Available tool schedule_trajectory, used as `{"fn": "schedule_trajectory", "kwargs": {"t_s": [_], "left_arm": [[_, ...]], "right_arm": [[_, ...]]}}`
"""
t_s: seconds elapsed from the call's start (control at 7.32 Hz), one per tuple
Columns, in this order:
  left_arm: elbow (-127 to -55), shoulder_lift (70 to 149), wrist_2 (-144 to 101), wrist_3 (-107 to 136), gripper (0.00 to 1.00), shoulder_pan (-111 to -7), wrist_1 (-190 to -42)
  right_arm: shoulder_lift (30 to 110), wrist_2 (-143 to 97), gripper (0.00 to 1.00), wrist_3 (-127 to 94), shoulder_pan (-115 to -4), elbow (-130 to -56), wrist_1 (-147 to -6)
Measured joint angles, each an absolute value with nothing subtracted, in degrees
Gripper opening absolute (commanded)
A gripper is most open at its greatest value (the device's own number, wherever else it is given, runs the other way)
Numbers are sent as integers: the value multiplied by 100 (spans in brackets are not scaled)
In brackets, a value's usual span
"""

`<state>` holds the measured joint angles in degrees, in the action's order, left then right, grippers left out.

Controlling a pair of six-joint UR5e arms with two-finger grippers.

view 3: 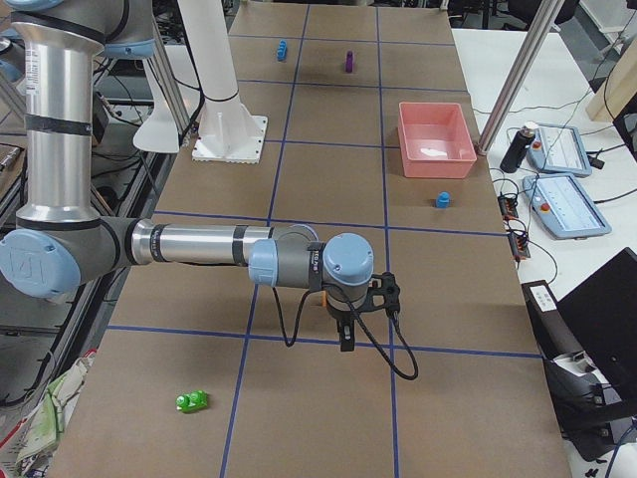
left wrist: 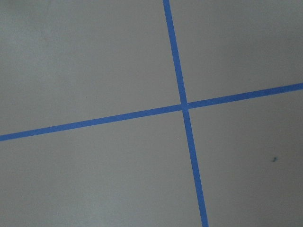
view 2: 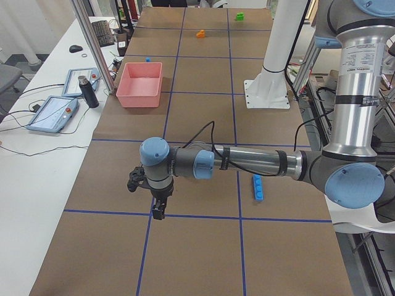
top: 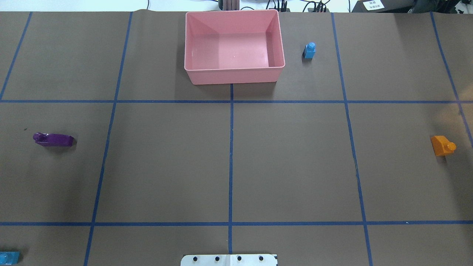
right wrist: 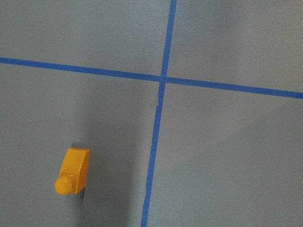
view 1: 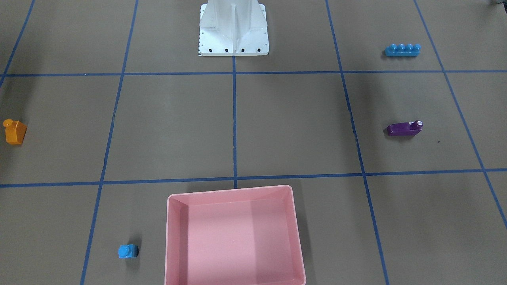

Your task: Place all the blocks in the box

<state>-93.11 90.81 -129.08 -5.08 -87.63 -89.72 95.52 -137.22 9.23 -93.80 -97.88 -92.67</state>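
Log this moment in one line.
box: empty | on table: orange block, purple block, small blue block, long blue block, green block | left gripper, right gripper: open/shut unclear

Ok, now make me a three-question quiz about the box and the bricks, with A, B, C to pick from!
1. What colour is the box? A green, B pink, C yellow.
2. Where is the small blue brick? A inside the box, B stacked on another brick, C on the table beside the box.
3. The box is: A empty, B full of bricks, C tipped over.
Answers: 1 B, its walls are pink; 2 C, it sits outside the box; 3 A, nothing lies inside it.
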Motion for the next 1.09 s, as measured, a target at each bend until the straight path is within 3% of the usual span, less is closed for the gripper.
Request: {"fn": "schedule_trajectory", "kwargs": {"t_s": [0.68, 1.09], "left_arm": [[-9533, 9096, -13087, -488, 100, -8722, -8986], [-9626, 9026, -13160, -503, 100, -8631, -9460]], "right_arm": [[9488, -13758, 100, 918, -9241, -9985, -9211], [9270, -13709, 100, 174, -8263, -10026, -9184]]}}
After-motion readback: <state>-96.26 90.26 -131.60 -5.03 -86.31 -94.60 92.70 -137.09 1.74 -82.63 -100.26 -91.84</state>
